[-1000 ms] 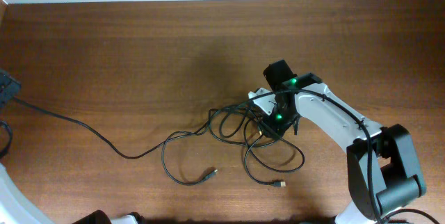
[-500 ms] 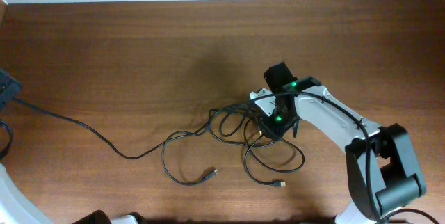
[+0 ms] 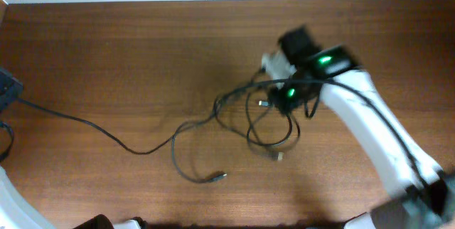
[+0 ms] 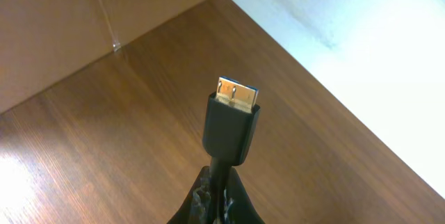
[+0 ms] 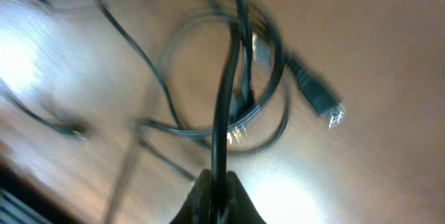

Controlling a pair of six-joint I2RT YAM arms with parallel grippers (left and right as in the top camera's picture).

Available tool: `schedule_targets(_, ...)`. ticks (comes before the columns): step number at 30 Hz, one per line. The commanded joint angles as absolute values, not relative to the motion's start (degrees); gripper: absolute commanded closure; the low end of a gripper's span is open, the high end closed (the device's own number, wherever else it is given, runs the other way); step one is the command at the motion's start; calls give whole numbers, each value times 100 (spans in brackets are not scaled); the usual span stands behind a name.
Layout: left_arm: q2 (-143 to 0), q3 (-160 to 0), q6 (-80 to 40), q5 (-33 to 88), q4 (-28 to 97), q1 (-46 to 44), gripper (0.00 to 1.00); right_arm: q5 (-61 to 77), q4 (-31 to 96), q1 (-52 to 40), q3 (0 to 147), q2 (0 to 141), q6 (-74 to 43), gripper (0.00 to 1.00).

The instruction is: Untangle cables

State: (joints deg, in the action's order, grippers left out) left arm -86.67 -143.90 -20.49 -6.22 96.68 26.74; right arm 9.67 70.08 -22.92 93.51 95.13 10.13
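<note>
Cables: a loose tangle of black cables (image 3: 263, 119) sits near the middle of the table (image 3: 142, 44), just below and left of the right arm's wrist; one long strand trails from it to the table's left edge
Right gripper: the right gripper (image 5: 215, 184) is pinched narrow on a single strand, which runs straight up out of the fingers and through several overlapping loops
Left gripper: the left gripper (image 4: 217, 197) is clamped on a cord just under a flat plug (image 4: 234, 120), which stands upright above the fingers, over a far corner of the table
Free ends: one loose plug (image 3: 219, 178) lies below the left edge of the tangle, and a second plug (image 3: 277, 156) lies just below it; the right wrist view shows a plug (image 5: 321, 102) beside the loops
Step in hand: judged as drawing the pinched strand up and away so that the loops open
Doing it well: pull slowly and along the strand's own line, and watch whether the loops widen or close; if they close, a knot is likely tightening, so ease off and pull from another side
Anchor: keep the left grip steady so the pull has tension to work against
Risk: the thin cord could slip through the fingers, or the whole bundle could drag along instead of opening
Unclear: both right-arm views are blurred, so which loop crosses over which cannot be told
</note>
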Motion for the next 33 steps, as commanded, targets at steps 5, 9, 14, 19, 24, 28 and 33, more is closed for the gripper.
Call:
schedule_targets(5,-9085,-14405,-1772,-362,9671,2661,100,1719,7693,-2285,13246,8230,-698,96)
schedule_targets(9,-8978,-14405,-1549,-38,9653,2661,100,-2464,7011,-2274,14755,7719,-1601,96)
schedule_targets(14,-8882,-14405,-1728,-827,9671,2689,100,-6235,6534,-2272,14794,7793,-1592,96)
schedule_targets(19,-8488,-14405,-2032,-1293,9666,3033,100,-5704,6536,-2032,14763,8604,-1597,96)
schedule_targets(24,-8838,-14405,-2034,-1675,9609,3055,100,-3070,6573,106,14763,10320,-1994,96)
schedule_targets(28,-9205,-14405,-2036,-1717,9341,3055,100,-1575,6302,1581,14765,11371,-2268,96)
schedule_targets(33,-9258,-14405,-2032,-2397,9052,3055,100,-1433,6062,2836,14846,11504,-1479,96)
